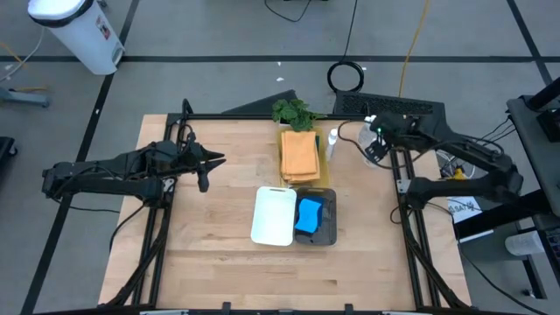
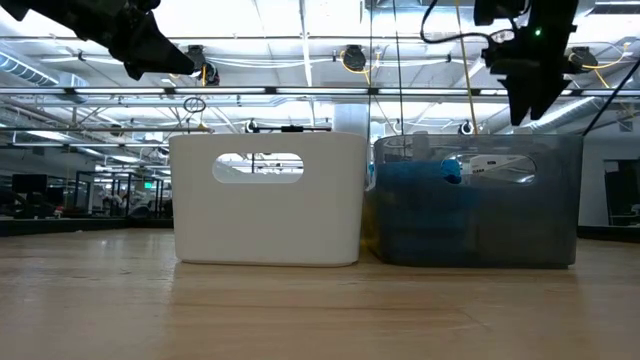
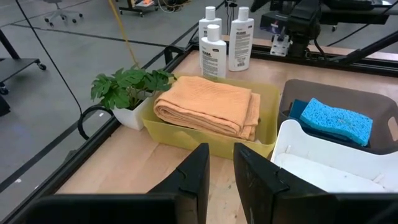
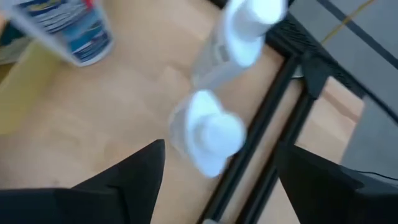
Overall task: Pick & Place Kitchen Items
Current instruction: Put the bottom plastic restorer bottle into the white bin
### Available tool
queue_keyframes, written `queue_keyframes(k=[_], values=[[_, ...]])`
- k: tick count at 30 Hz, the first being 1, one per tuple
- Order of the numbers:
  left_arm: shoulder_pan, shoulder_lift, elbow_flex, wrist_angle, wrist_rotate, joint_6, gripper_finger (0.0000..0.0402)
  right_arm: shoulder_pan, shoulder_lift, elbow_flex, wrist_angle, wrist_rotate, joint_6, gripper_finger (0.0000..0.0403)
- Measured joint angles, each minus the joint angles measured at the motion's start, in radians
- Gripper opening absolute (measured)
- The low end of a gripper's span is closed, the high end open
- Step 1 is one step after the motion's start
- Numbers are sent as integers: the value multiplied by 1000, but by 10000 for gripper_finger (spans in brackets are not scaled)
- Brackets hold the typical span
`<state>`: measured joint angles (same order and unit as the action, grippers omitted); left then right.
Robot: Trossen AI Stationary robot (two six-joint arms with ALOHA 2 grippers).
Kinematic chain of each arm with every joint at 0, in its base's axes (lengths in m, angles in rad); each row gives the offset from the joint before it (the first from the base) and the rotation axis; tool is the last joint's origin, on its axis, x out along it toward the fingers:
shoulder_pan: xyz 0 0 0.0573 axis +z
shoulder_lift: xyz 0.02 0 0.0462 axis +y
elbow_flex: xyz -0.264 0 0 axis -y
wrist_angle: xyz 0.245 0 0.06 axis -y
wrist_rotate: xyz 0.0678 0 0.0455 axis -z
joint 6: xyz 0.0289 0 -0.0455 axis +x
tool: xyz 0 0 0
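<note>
Three white capped bottles (image 3: 214, 53) stand on the table at the far end of a yellow bin (image 3: 180, 138); they also show in the high view (image 1: 332, 140). A folded orange-tan cloth (image 3: 205, 106) lies in the yellow bin. A bright-blue sponge (image 3: 336, 118) lies in the grey bin (image 1: 328, 229). My right gripper (image 4: 221, 149) is open and hangs above the bottles, with one bottle's cap (image 4: 214, 134) below the gap between its fingers. My left gripper (image 3: 221, 152) is slightly open and empty, raised over the table's left part (image 1: 214, 162). The grey and dark-green cloths are out of view.
An empty white bin (image 1: 274, 214) stands next to the grey bin near the table's middle. A leafy green plant (image 1: 293, 112) in a white pot stands at the far edge behind the yellow bin. Black frame rails (image 4: 261, 155) run along the table's right side close to the bottles.
</note>
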<state>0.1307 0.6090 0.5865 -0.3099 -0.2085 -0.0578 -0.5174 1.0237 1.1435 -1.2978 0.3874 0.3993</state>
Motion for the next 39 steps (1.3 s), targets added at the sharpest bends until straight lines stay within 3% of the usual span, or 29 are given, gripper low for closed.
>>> queue_keyframes(k=[2,8,14,27,34,39], values=[[0,0,0,0,0,0,79,-47,0,-6,19,-5,-25,276],[0,0,0,0,0,0,79,-170,0,-63,118,-178,-108,262],[0,0,0,0,0,0,79,-213,-1,-90,149,-183,-141,233],[0,0,0,0,0,-1,79,-214,-5,-88,161,-185,-171,80],[0,29,0,35,15,-6,86,-147,-69,10,158,-186,-175,80],[0,121,0,139,64,-10,150,6,-123,106,177,-236,-124,80]])
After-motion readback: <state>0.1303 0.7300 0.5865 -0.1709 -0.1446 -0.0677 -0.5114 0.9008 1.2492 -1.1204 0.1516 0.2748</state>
